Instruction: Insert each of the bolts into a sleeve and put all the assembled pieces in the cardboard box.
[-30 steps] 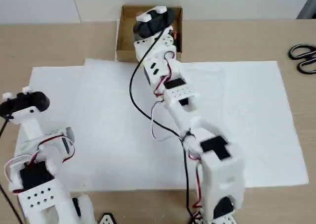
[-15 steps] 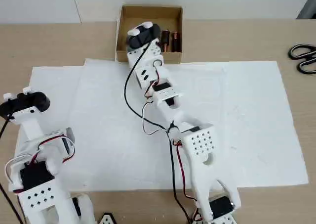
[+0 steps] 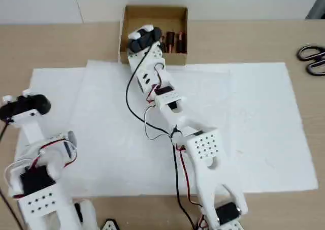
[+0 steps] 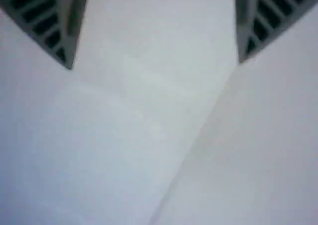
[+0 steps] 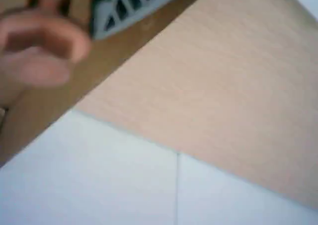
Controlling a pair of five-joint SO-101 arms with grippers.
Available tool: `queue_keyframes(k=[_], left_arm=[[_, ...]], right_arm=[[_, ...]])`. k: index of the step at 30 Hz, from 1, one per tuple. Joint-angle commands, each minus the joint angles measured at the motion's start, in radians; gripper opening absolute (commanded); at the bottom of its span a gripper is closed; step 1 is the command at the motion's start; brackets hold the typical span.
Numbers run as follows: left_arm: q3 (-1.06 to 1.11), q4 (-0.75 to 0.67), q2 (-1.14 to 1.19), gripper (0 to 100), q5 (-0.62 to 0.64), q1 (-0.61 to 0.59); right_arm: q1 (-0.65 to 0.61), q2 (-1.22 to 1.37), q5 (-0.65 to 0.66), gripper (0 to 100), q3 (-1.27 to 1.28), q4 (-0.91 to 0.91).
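Left arm (image 3: 38, 179): its base stands in the lower left corner of the high view, and the wrist is raised over the left margin of the sheet.
Left gripper (image 4: 154, 61): released. Its two grey ribbed fingers (image 4: 52, 24) are spread wide with nothing between them, above plain white paper.
White paper (image 3: 244, 118): a broad sheet covering the middle of the table (image 3: 61, 42), with a fold line across it in the left wrist view.
Right arm (image 3: 203, 149): rises from the bottom centre and stretches diagonally up and to the left across the paper, trailing black and red cables.
Right gripper (image 3: 144, 39): at upper centre, over the near left corner of the cardboard box. Whether it is clenched or released cannot be told.
Cardboard box (image 3: 155, 8): at the top centre, open-topped, on bare wood just past the paper's far edge.
Assembled pieces (image 3: 175, 41): dark reddish-brown cylinders lying inside the box, in its right half toward the near wall, just beside the right gripper.
Right wrist view: the box's brown wall runs diagonally, with wood and the white wall panels below it. A blurred pinkish shape at upper left is too soft to identify.
Scissors (image 3: 312, 60): at the right edge, on bare wood, well apart from the box.
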Motion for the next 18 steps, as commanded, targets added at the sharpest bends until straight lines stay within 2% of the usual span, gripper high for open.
queue_keyframes(k=[1,10,18], left_arm=[[-0.004,0.002,-0.012,20,-0.005,0.002],[-0.007,0.002,-0.012,20,-0.005,0.002],[-0.010,0.002,-0.012,20,-0.005,0.003]], right_arm=[[-0.004,-0.030,0.011,15.1,-0.054,-0.007],[0.091,-0.082,0.011,15.1,-0.077,0.013],[0.166,-0.371,0.006,15.1,-0.008,0.259]])
